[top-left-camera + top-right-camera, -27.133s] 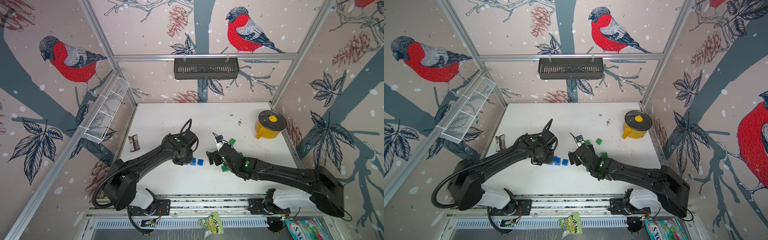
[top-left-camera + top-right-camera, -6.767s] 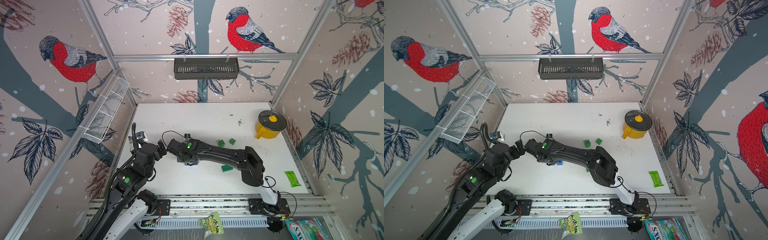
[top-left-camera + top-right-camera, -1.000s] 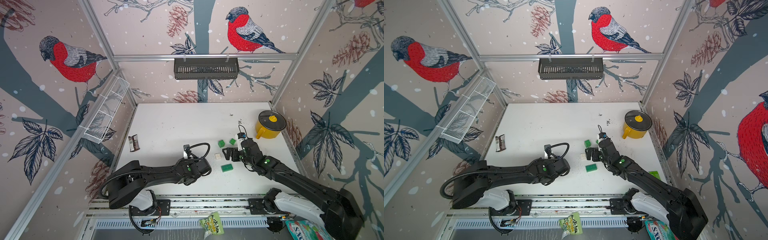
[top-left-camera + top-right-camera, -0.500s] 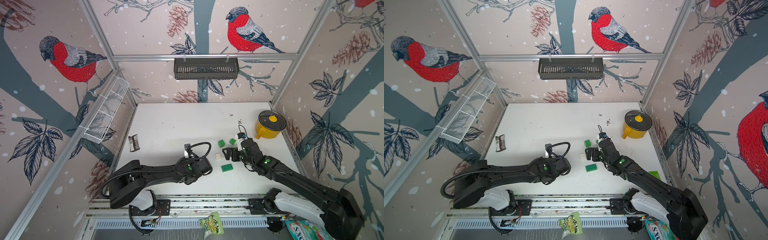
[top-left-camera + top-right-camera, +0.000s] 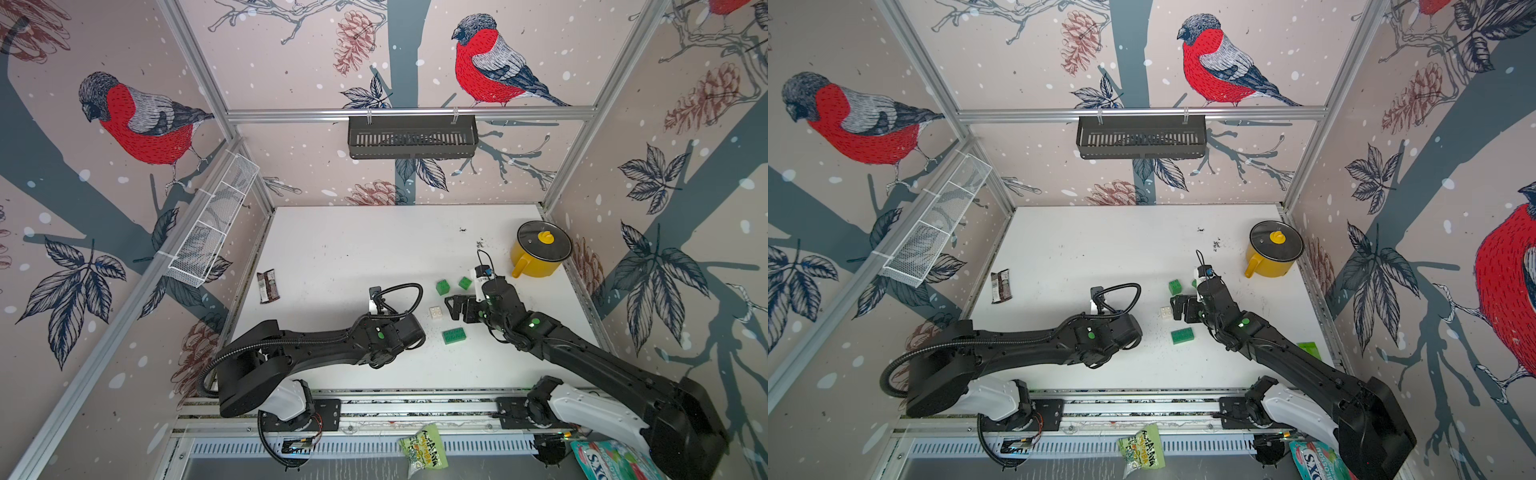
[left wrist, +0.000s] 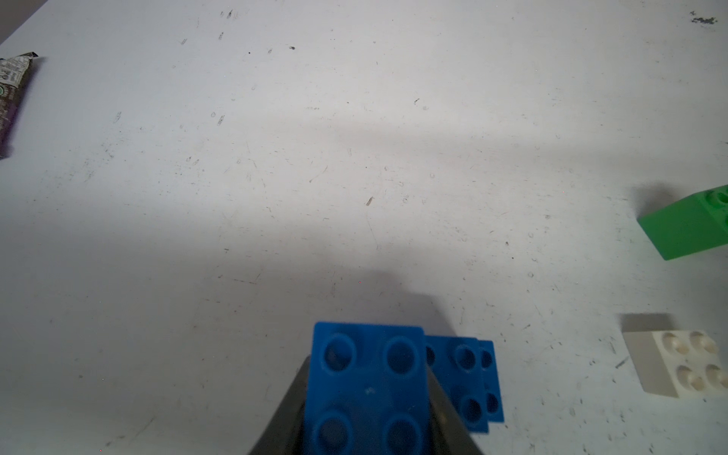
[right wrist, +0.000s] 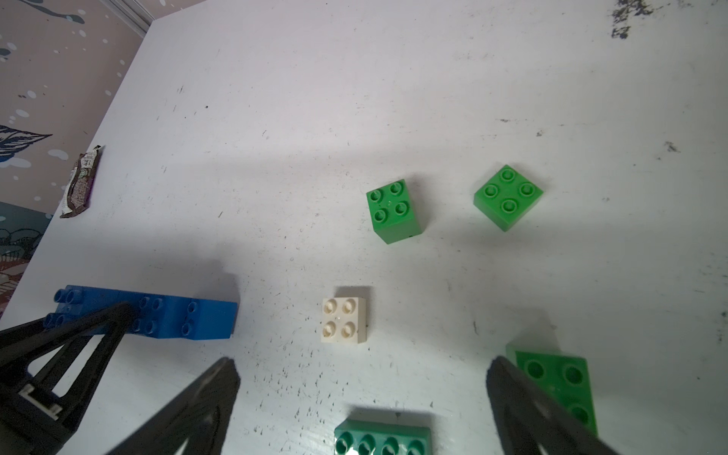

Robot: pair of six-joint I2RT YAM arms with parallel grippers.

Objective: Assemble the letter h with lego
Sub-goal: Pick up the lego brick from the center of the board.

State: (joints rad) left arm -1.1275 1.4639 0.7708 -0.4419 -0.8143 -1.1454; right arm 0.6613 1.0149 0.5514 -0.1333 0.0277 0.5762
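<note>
Gripping the blue lego assembly [image 7: 177,319] with the left end effector [image 6: 366,374], jaws drawn narrow against two opposite sides of its end brick. Showing the remaining blue bricks joined on just beside that end effector, the row stepping down toward the worktop [image 5: 353,249]. Holding the right end effector [image 7: 360,374] spread wide, clasping nothing. Showing the white brick [image 7: 343,320] just ahead of the right end effector, in line with the gap between its fingers, touching neither. Showing a green cube [image 7: 394,210] and a second green cube [image 7: 508,197] farther ahead, apart from each other. Showing a dark green long brick [image 7: 382,437] close beneath the right end effector, between the fingers, and a lighter green long brick [image 7: 559,382] just beside one finger, partly hidden behind it. Showing the yellow pot [image 5: 540,268] off to the side of the right end effector, well apart, lid [image 5: 534,249] seated on top, contents hidden. Showing the black slotted basket [image 5: 411,137] hanging on the back rail far beyond both end effectors and the white mesh basket [image 5: 208,232] hanging on the side wall beyond the left end effector; interiors not readable. Showing a snack wrapper [image 5: 267,286] lying on the worktop, well apart from the left end effector.
</note>
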